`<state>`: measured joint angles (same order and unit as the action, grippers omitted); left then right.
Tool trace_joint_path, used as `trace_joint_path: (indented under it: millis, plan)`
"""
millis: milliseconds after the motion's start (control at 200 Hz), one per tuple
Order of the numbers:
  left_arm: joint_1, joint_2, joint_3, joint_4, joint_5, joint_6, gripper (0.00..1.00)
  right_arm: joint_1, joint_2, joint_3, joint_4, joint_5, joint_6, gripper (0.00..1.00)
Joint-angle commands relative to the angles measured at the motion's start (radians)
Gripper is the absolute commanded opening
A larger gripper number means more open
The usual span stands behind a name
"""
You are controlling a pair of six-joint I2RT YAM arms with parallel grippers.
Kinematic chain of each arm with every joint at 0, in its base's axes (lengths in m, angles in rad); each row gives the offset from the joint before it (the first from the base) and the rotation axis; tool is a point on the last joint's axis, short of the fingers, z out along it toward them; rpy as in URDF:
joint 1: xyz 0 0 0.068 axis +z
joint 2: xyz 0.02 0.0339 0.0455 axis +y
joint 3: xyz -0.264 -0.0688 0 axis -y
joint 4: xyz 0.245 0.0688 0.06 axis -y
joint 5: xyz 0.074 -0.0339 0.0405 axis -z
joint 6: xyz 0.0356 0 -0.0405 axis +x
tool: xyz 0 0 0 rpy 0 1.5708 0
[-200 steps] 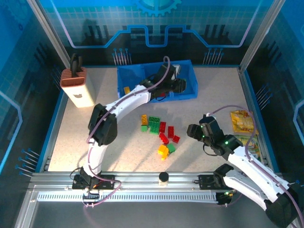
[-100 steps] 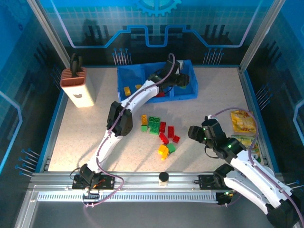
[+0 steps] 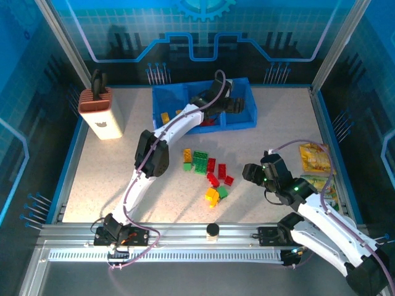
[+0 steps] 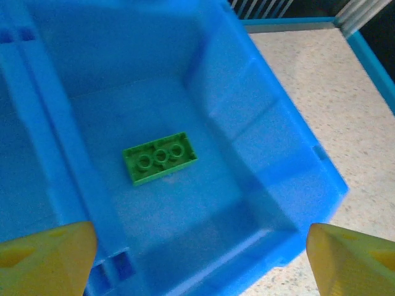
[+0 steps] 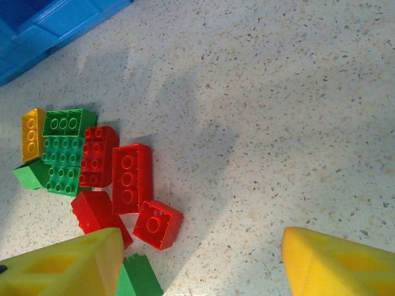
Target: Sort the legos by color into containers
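Wide apart and empty on the left gripper (image 4: 197,262), with a green lego (image 4: 160,158) flat on the blue compartment (image 4: 259,123) floor ahead, midway between the fingers; wide and empty too on the right gripper (image 5: 202,265), with loose red, green and orange legos (image 5: 95,154) on the table (image 5: 278,92) ahead, nearer the left-hand finger.

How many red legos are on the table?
4 red legos on the table: one beside the green legos, a long one right of it, a small one nearer, one partly hidden by the right pincer. Others may be hidden.

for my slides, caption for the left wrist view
Open left gripper over a blue bin compartment holding one green lego, studs down.
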<state>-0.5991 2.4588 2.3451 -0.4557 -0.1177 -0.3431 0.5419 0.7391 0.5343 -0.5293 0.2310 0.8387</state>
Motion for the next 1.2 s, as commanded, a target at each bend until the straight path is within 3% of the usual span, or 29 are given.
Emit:
trace_joint_path:
  millis: [0, 210, 390, 595, 895, 1196]
  plan:
    - [0.002, -0.053, -0.028, -0.032, -0.063, -0.031, 0.88, -0.007, -0.013, -0.022, 0.007, 0.004, 0.022, 0.69]
    - [-0.002, 0.04, 0.07, -0.136, -0.1, -0.031, 0.85, -0.005, -0.024, -0.024, -0.001, 0.005, 0.024, 0.69]
    - [-0.02, 0.063, 0.071, -0.145, -0.115, -0.007, 0.7, -0.005, -0.033, -0.026, -0.006, 0.01, 0.026, 0.69]
    - [-0.04, 0.086, 0.058, -0.174, -0.163, -0.008, 0.67, -0.004, -0.042, -0.035, -0.004, 0.004, 0.037, 0.69]
    - [-0.052, 0.07, 0.002, -0.17, -0.205, -0.005, 0.24, -0.002, -0.081, -0.043, -0.031, 0.016, 0.043, 0.69]
    - [-0.065, -0.051, -0.215, -0.107, -0.283, -0.069, 0.15, 0.004, -0.107, -0.051, -0.041, 0.014, 0.056, 0.68]
